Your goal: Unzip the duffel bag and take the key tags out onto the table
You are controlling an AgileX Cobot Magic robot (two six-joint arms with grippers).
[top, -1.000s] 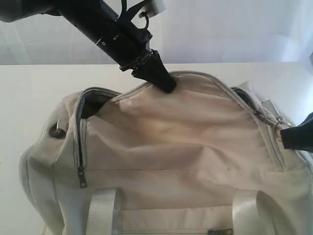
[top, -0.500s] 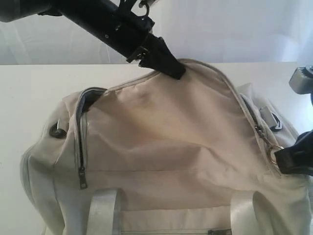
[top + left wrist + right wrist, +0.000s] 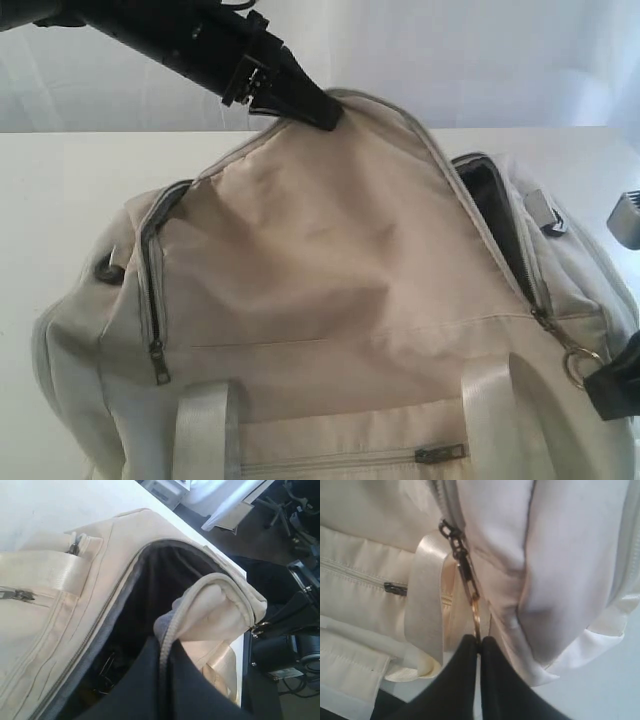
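The cream duffel bag (image 3: pixel 330 290) fills the exterior view on the white table (image 3: pixel 60 190). My left gripper (image 3: pixel 318 108) is shut on the bag's top flap edge (image 3: pixel 167 632) and holds it raised, baring the dark lining (image 3: pixel 150 585). Inside, thin metal rings (image 3: pixel 102 667) show dimly; no coloured key tags are visible. My right gripper (image 3: pixel 610 385) is shut on the gold ring of the zipper pull (image 3: pixel 476 620), low at the bag's right end. The zipper (image 3: pixel 500 230) is open along the right side.
A shiny white webbing handle (image 3: pixel 205 430) and a front pocket zipper (image 3: pixel 440 455) lie at the bag's front. A second zipper slider (image 3: pixel 158 365) hangs at the left. Office chairs and equipment (image 3: pixel 295 525) stand beyond the table edge.
My right gripper has pulled the zipper pull down the bag's right end, opening the zipper further. My left gripper has lifted the flap higher and a little left.
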